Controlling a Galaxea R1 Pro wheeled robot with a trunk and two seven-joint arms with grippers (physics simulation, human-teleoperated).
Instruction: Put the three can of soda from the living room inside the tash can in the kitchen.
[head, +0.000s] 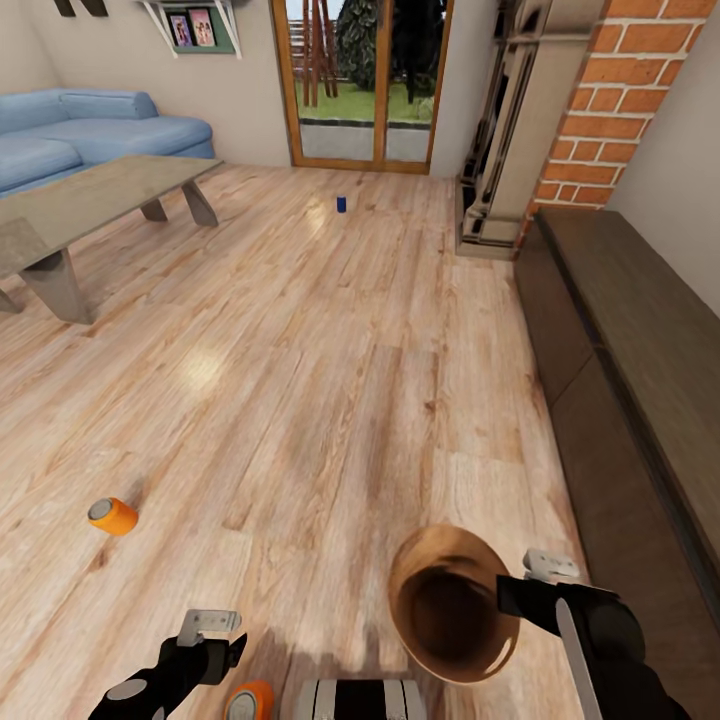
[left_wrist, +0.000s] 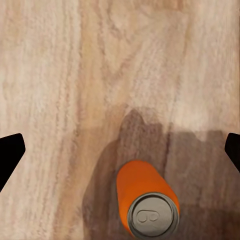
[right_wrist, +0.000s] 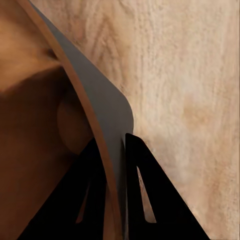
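Head view, room: light wood plank floor, light-blue corner sofa, low grey-topped coffee table, wood-framed glass doors, red brick column and a long dark-brown low cabinet.
Bin: round brown trash can with a copper-brown inside, tilted with its mouth facing up toward the camera, its rim caught between the right jaws.
Right gripper: black fingers nearly closed, pinching the bin's thin wall, one finger inside and one outside.
Left gripper: jaws spread wide and holding nothing, both dark tips at the far edges of the left wrist view.
Nearest can: bright orange soda can with a silver-grey end, standing upright on the floor, between the spread left jaws but touching neither; seen from the head camera just beside the left gripper.
Second can: another orange can, upright, well away from both jaws.
Third can: small dark blue can, upright on the floor, far beyond both jaws, near the glass doors.
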